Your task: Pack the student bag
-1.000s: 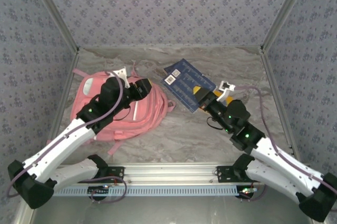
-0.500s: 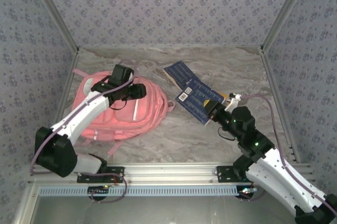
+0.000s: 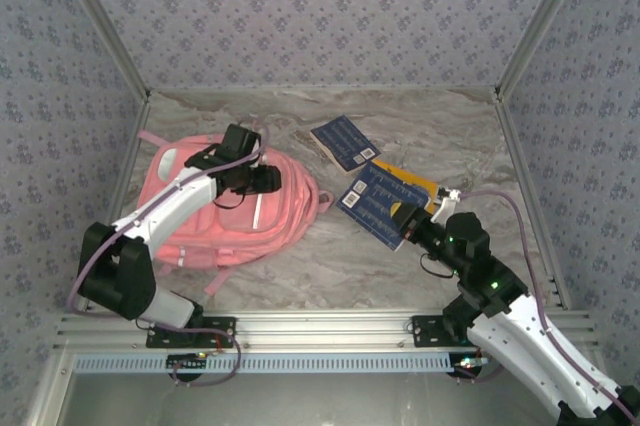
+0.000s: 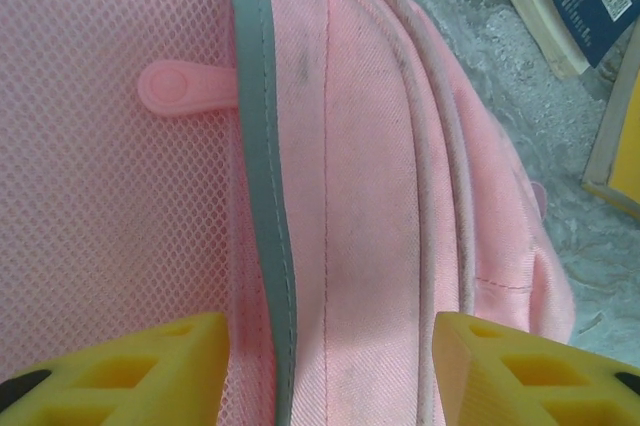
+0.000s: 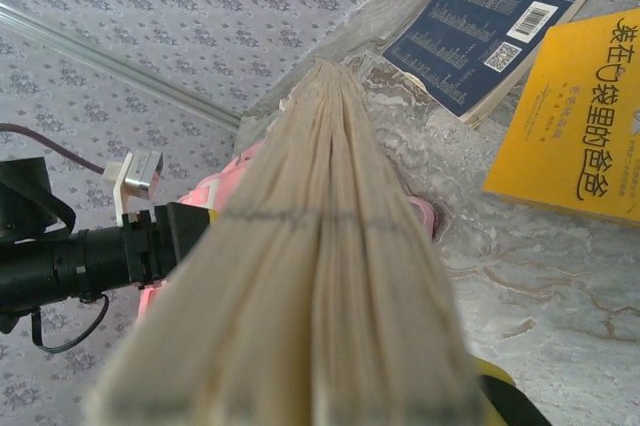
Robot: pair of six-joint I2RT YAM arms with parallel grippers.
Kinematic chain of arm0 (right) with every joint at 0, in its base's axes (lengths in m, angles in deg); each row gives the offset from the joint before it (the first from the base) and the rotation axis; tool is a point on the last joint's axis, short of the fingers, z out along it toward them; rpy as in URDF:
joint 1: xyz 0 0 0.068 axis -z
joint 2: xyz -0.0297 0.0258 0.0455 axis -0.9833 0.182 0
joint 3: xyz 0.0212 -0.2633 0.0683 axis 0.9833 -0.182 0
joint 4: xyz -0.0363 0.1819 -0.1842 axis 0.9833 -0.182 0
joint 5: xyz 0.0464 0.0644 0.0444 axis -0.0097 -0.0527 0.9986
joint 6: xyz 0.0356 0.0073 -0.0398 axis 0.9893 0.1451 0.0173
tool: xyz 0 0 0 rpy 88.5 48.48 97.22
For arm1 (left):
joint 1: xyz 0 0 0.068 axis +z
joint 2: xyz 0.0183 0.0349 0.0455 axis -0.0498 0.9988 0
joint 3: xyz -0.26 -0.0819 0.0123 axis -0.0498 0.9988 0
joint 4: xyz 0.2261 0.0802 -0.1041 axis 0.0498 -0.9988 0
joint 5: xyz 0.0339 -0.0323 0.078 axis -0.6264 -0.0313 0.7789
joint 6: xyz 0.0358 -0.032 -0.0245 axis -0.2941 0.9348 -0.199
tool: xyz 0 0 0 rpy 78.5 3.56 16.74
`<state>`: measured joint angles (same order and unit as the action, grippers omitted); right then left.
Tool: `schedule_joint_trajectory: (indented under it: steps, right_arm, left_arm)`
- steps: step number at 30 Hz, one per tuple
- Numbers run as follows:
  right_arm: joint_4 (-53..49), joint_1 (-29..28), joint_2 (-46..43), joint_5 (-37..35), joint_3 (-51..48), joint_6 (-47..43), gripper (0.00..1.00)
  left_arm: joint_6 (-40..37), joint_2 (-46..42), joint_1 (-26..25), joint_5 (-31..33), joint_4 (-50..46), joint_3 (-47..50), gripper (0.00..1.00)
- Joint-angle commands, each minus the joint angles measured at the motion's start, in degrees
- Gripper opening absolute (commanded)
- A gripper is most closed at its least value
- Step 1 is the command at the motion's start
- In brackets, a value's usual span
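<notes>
Soft, even light with faint shadows; the book [image 5: 300, 286] blurs close to the right wrist lens.

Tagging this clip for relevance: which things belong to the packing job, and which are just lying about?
In hand: student bag; blue book, clamped in right gripper.
Lying about: second blue book; yellow book, both untouched on table.

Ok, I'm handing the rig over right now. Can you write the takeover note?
Left gripper: open, poised over the student bag, holding nothing.
Right gripper: shut on a dark blue book, raised over the yellow book.
Second blue book and the yellow one lie on the table, right of the bag.
Done: one book picked up.
Left: open the bag, which looks zipped, and load all three books.
</notes>
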<state>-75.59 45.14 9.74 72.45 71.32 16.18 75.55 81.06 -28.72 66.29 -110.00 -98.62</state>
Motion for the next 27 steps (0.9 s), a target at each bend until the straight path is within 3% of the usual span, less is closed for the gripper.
schedule_joint_trajectory:
  steps: [1, 10, 23, 27]
  right_arm:
    - [2.84, 0.27, -0.96, 1.35, 0.30, 0.39, 0.00]
    - [5.85, 0.54, -0.49, 2.59, -2.62, 2.08, 0.00]
    - [6.80, 0.69, 0.05, 3.57, -2.76, 2.16, 0.00]
    - [7.12, 0.79, 0.03, 3.71, -3.21, 2.24, 0.00]
  left_arm:
    - [-0.84, 0.68, 0.23, -1.59, -0.17, 0.66, 0.54]
    - [0.88, 0.90, -1.11, -7.28, 3.87, 1.70, 0.41]
    - [0.00, 3.20, -1.60, -1.38, 1.75, 2.14, 0.31]
    - [-0.24, 3.90, -1.62, -3.26, 2.75, 2.14, 0.18]
